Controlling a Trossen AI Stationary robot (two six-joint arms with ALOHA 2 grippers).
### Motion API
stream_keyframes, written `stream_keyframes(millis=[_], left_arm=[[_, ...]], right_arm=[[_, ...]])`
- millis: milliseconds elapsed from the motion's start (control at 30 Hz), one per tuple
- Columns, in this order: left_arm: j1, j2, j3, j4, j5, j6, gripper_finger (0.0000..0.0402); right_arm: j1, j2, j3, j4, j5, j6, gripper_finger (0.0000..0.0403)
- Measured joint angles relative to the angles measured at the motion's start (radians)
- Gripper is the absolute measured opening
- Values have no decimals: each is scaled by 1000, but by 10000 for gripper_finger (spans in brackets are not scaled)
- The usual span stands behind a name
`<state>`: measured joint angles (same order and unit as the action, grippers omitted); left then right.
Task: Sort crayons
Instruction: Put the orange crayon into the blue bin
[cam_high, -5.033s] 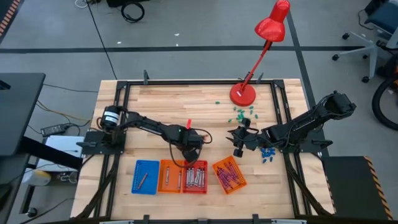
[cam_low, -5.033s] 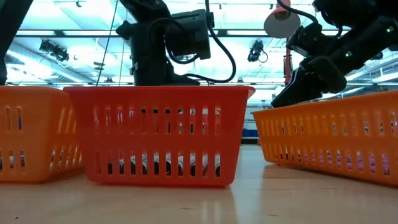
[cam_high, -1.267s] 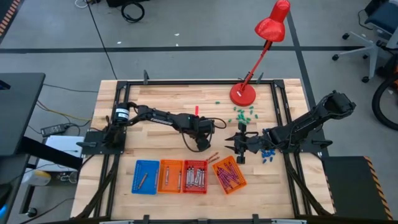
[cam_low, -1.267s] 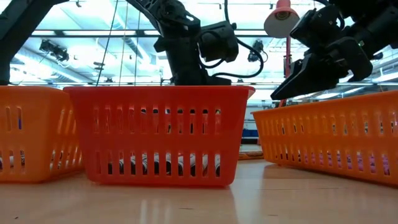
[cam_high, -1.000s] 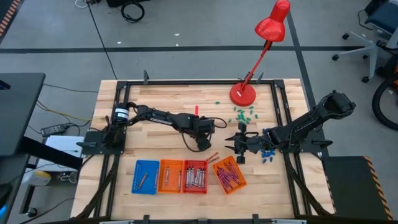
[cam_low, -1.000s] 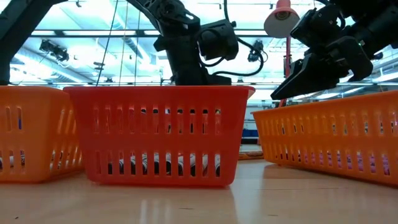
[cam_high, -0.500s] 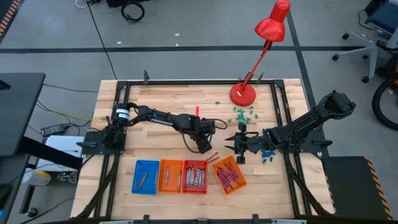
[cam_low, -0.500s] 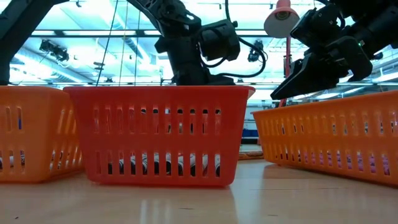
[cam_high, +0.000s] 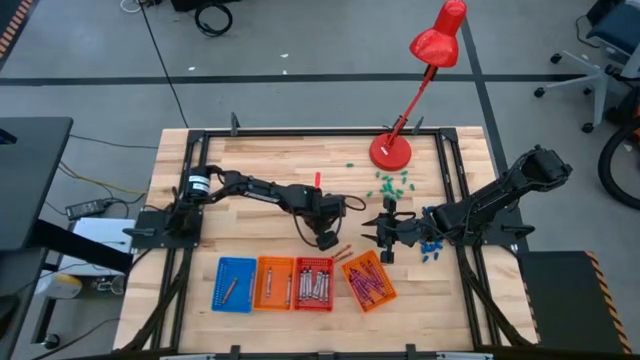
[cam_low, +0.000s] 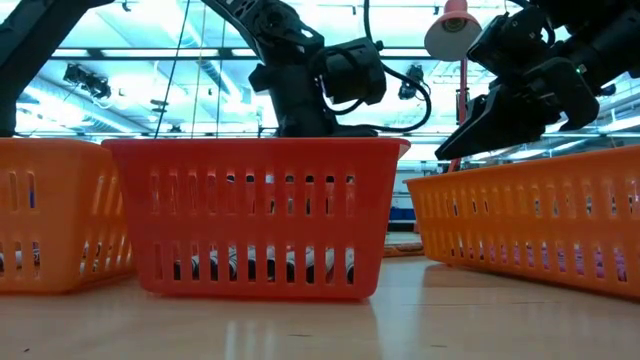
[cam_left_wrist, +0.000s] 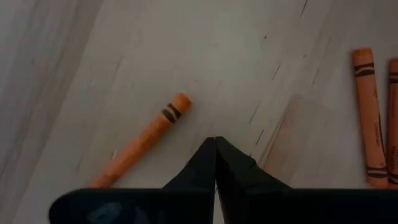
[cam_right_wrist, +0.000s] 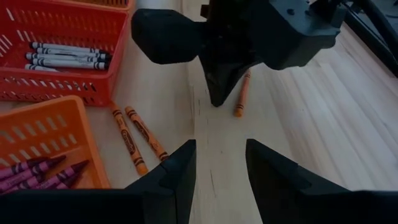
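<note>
My left gripper (cam_left_wrist: 216, 142) is shut with nothing between its fingers. It points down at the table mid-way (cam_high: 327, 243), just beyond the baskets. One orange crayon (cam_left_wrist: 144, 138) lies flat beside its tips, apart from them. Two more orange crayons (cam_right_wrist: 138, 135) lie side by side on the wood nearby. My right gripper (cam_right_wrist: 219, 165) stands open a short way to the right (cam_high: 372, 233), facing the left gripper, and holds nothing. Grey crayons lie in the red basket (cam_right_wrist: 59, 57), and purple ones lie in the tilted orange basket (cam_right_wrist: 37, 168).
A blue basket (cam_high: 234, 284), an orange basket (cam_high: 272, 283), the red basket (cam_high: 313, 283) and the tilted orange basket (cam_high: 368, 281) line the near edge. A red lamp (cam_high: 390, 151) stands at the far right. Green bits (cam_high: 390, 183) and blue bits (cam_high: 431, 248) lie near the right arm.
My left gripper has moved a little to the right, toward the table's middle, beside the single orange crayon. My right arm has kept still.
</note>
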<state>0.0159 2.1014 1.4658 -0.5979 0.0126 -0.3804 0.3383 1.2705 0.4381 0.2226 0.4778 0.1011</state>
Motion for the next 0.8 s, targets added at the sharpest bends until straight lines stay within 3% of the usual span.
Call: stream_keyframes(millis=[233,433,667,733,800], left_arm=[[-7,-19,-3,-47,8,65,8],[-60,-47,-2,-83,-4,306,22],[-162,-91,-2,-122,-404,484,57],[-177,-91,0,-112,-463,507,73],[-175,-91,0,-114,-459,503,92]], right_arm=[[1,0,0,0,-3,1,144],[1,0,0,0,-3,1,144],[1,0,0,6,-2,-3,144],[1,0,0,9,-1,-4,144],[1,0,0,8,0,-2,144]])
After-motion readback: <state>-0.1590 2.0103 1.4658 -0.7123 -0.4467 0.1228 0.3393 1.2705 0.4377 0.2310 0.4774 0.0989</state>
